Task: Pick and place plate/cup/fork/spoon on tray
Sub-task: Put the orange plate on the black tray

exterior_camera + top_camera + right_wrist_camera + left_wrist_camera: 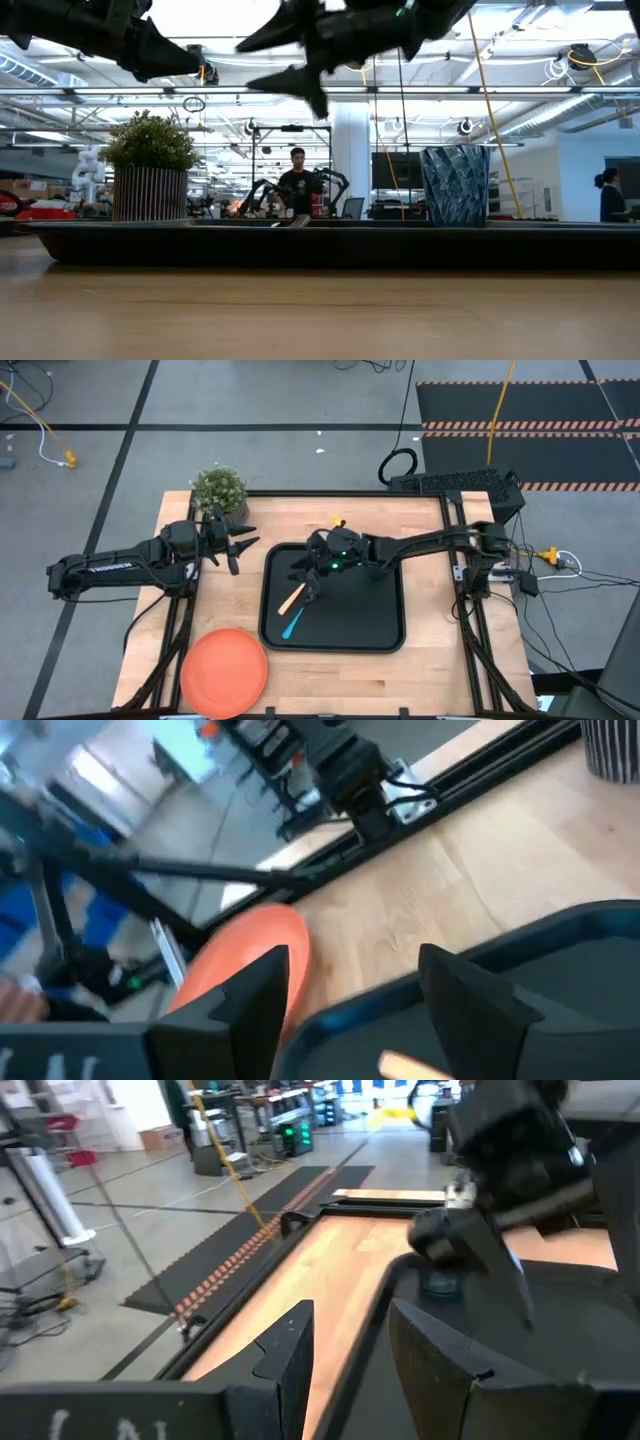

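Fork [291,598] and spoon [292,626] are seen on tray [380,628] in high view; cup [455,186] is shown by low view. Plate [223,671] lies off-tray. Right gripper [307,582] hangs spread, empty, above tray; left gripper [238,547] spread, beside plant [219,488].

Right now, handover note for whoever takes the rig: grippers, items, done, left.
Right gripper: open, empty, above the tray's left part.
Left gripper: open, empty, waiting over the table beside the plant pot.
On the tray: fork, spoon, cup.
Not on the tray: plate, at the table's front left corner.
Left to do: the plate.
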`<state>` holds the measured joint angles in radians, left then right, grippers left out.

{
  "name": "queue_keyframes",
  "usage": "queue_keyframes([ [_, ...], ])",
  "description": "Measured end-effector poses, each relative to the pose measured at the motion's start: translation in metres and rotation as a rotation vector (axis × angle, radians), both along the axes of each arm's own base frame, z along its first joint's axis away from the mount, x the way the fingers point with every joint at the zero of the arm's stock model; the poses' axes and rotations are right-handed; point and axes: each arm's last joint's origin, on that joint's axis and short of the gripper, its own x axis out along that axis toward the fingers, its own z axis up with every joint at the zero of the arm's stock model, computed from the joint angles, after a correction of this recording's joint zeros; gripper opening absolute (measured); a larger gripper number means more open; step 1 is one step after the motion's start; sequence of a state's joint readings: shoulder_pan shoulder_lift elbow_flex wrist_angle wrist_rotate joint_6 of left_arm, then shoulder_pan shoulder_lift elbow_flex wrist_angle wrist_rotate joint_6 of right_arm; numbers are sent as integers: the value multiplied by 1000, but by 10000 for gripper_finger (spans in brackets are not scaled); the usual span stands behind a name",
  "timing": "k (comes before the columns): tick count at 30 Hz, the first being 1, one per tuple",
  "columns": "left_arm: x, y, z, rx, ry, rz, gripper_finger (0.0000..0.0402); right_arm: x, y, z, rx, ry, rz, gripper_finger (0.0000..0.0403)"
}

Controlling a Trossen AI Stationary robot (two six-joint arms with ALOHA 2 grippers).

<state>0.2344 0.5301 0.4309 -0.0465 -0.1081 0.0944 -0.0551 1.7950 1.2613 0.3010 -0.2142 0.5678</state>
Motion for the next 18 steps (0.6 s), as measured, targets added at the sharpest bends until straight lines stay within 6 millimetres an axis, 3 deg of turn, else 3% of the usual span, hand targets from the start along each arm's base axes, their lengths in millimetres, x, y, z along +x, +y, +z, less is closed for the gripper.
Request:
queue_keyframes([
  [5,1,-4,-2,-24,15,-123,136,-30,2,31,-173,84,-21,208],
  [9,3,-5,-6,-53,43,-160,136,-54,6,44,-376,201,-128,202],
  [12,6,-7,-7,-68,48,-180,136,-61,9,53,-445,187,-184,201],
  [15,9,-11,-8,-71,54,-209,136,-61,14,46,-377,151,-140,201],
  [18,9,-15,-6,-77,93,-234,136,-60,19,23,-231,216,-30,201],
])
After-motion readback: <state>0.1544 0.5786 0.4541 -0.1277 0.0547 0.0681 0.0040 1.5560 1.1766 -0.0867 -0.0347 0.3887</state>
